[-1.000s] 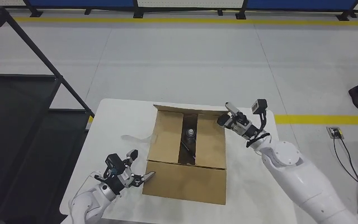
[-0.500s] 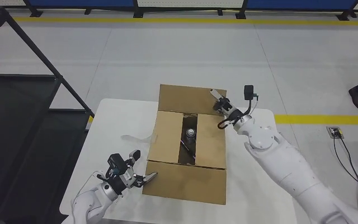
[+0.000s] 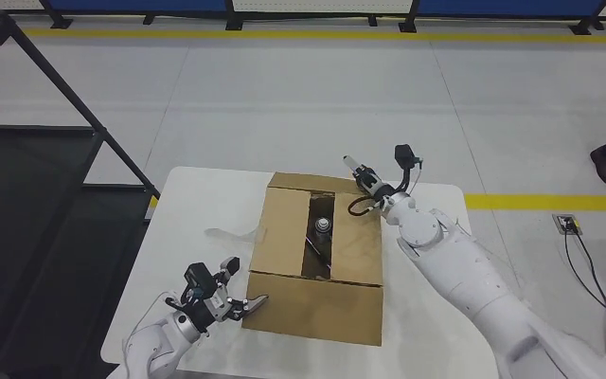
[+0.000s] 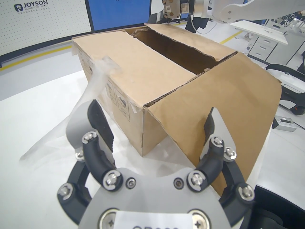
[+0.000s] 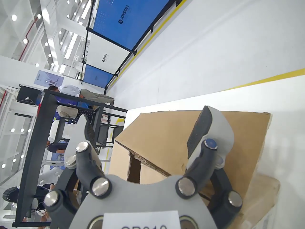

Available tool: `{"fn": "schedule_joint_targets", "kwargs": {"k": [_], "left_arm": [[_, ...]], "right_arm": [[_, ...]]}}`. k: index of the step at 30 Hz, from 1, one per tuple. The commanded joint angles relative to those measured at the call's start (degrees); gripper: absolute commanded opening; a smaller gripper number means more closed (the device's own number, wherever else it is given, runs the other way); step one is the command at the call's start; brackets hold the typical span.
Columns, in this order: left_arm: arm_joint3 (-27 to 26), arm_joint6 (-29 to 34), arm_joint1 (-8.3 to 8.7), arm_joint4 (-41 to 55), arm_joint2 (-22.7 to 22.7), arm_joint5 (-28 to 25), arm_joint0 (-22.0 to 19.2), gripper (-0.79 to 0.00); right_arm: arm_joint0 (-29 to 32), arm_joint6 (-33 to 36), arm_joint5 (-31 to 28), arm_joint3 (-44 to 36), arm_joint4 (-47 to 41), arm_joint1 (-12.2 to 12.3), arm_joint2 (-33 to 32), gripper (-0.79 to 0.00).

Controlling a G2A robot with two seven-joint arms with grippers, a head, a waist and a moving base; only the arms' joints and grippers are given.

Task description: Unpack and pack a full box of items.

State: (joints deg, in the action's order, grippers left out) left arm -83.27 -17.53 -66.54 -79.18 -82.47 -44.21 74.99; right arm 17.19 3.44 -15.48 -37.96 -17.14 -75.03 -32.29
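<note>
Left tool: fingers apart, holding nothing. It hangs low over the white surface, at 7 o'clock of the box, and faces the box's near left corner.

A clear strip, tape we guess, trails off the box's left wall onto the surface, at 9 o'clock of the box.

The box sits mid-surface. Its two long flaps lie almost flat, with a dark gap running from 12 to 6 between them. The near flap hangs outward over the front wall.

Through the gap we see one bottle standing inside the box. We can't make out the other contents.

Right tool: fingers apart, holding nothing. It is at 1 o'clock of the box, just over the far flap. We cannot tell whether it is touching.

Progress, as we judge it: early.
- Done: the seal looks cut or peeled, and the end flaps are loosened.
- Left for the unpack: spread the two long flaps wide, then lift out the bottle and whatever else is in there.
- Left after that: the whole repack and closing the box.
</note>
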Motion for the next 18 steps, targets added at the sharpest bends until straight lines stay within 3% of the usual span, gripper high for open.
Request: {"fn": "schedule_joint_targets", "kwargs": {"k": [1, 4, 8, 13, 18], "left_arm": [[0.0, -0.6, 0.07, 0.0, 0.0, 0.1, 0.2, 0.000], [-0.1, -2.3, 0.14, 1.3, -0.4, 0.6, 0.7, 0.000], [0.0, -3.2, 0.04, 4.7, -1.5, 4.1, 1.1, 0.000], [1.1, -2.5, -0.33, 9.8, -2.4, 10.4, 1.1, 0.000], [1.4, -2.2, -0.60, 12.9, -2.8, 14.3, 1.1, 0.000]], "right_arm": [[0.3, -0.4, -3.2, 0.3, -0.7, -0.3, -0.9, 0.000], [1.6, 2.5, -10.0, -1.2, -2.9, -0.2, -3.0, 0.000], [4.6, 14.3, -14.7, -6.6, -6.6, 1.3, -6.0, 0.000], [9.2, 28.5, -10.5, -15.3, -6.6, 3.9, -9.0, 0.000], [13.9, 34.8, -3.4, -23.6, -4.6, 5.8, -11.3, 0.000]]}}
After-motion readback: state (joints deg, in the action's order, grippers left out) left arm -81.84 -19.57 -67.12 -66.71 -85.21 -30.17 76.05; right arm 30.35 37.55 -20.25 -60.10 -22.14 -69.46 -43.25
